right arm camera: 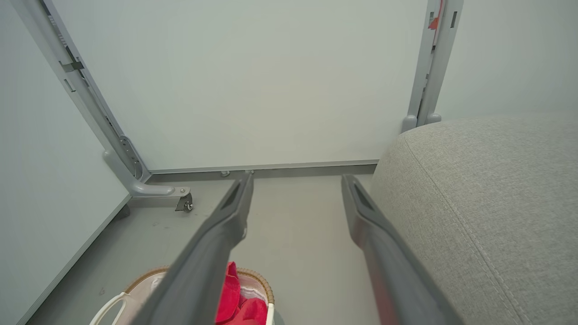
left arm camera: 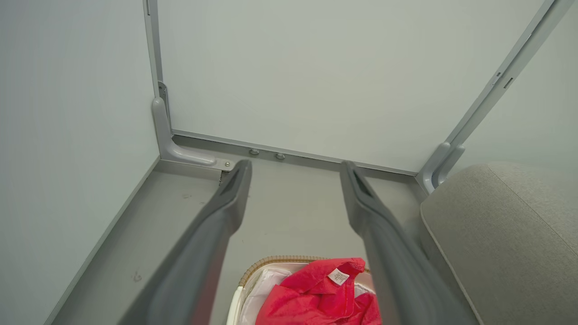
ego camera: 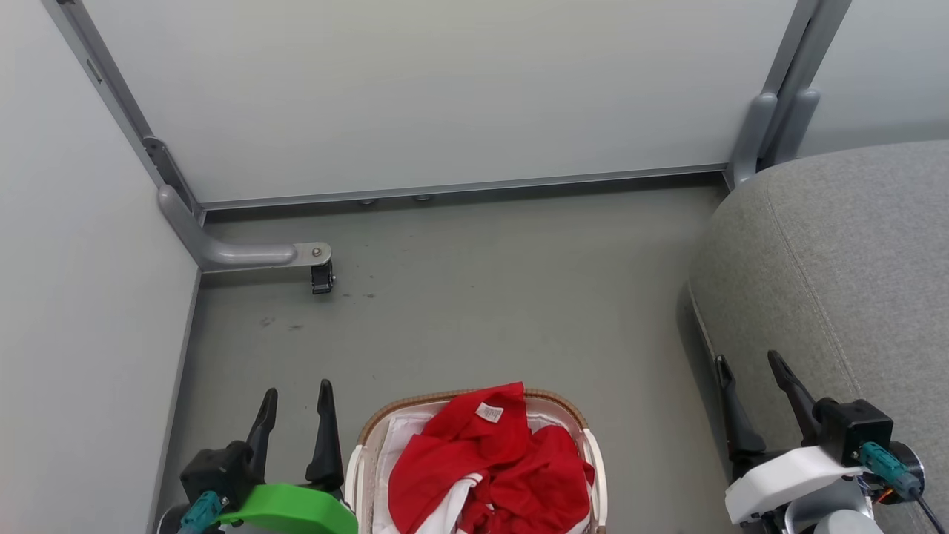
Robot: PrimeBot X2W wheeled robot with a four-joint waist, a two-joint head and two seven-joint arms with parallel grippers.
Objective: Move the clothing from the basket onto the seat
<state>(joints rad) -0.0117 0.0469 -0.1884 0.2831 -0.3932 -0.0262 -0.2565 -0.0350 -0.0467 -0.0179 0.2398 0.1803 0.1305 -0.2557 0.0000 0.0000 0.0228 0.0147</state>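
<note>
Start of transfer. The left gripper and right gripper both stood fully open and empty. The clothing lay heaped in the basket, just right of the left gripper; the seat rose beside the right gripper. A sound grasp would pinch the topmost red fold, sparing the white liner. Grey floor and pale partition panels enclosed the space.

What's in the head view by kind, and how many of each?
Grippers: 2, the left gripper and the right gripper, both open and empty
Basket: 1
Red clothing pile: 1, separate garments cannot be counted
Grey seat: 1
Total: 5
</note>
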